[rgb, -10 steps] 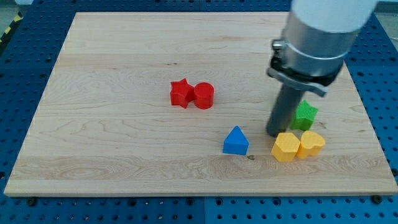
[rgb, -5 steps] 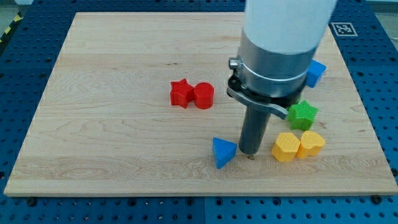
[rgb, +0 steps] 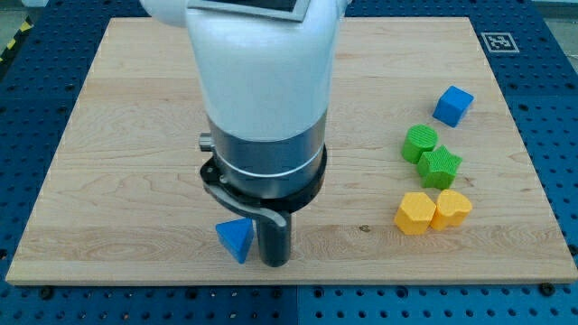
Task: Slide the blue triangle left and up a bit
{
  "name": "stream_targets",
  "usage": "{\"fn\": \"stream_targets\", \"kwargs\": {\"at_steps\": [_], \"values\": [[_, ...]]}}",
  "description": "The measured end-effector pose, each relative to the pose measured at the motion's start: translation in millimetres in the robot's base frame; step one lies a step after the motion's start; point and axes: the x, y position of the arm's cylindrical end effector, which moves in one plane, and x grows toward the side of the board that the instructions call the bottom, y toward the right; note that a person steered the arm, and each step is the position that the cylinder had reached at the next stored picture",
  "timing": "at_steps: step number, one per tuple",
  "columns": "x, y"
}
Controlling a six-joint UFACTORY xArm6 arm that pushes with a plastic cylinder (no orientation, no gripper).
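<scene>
Camera view: my tip stands near the bottom edge of the wooden counter, with the blue triangle just beside it on the view's left — so close that contact cannot be ruled in or out. The arm carries no jaws, only the dark rod, so nothing is clasped or let go; the rod simply rests against the counter. The triangle lies tipped, one point aimed toward the view's bottom, and sits close to the counter's bottom edge, left of centre.

The arm's wide white and grey body fills the middle of the counter and hides whatever lies behind it.

Measured from the blue triangle, every other visible block is well off to the view's right. A yellow block and a second yellow block shaped like a heart touch each other, level with the triangle or slightly higher. Above them a green star-like block touches a green cylinder. Farthest up and right — apart from the rest — sits a blue cube.
</scene>
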Motion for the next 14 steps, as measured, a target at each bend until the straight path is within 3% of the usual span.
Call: {"fn": "stream_targets", "kwargs": {"at_steps": [2, 3, 5, 9, 12, 14], "values": [[-8.2, -98.8], [-8.2, -113.7], [-2.3, -91.3], [-20.5, -119.9], [-21.1, -89.8], [-41.4, -89.6]]}}
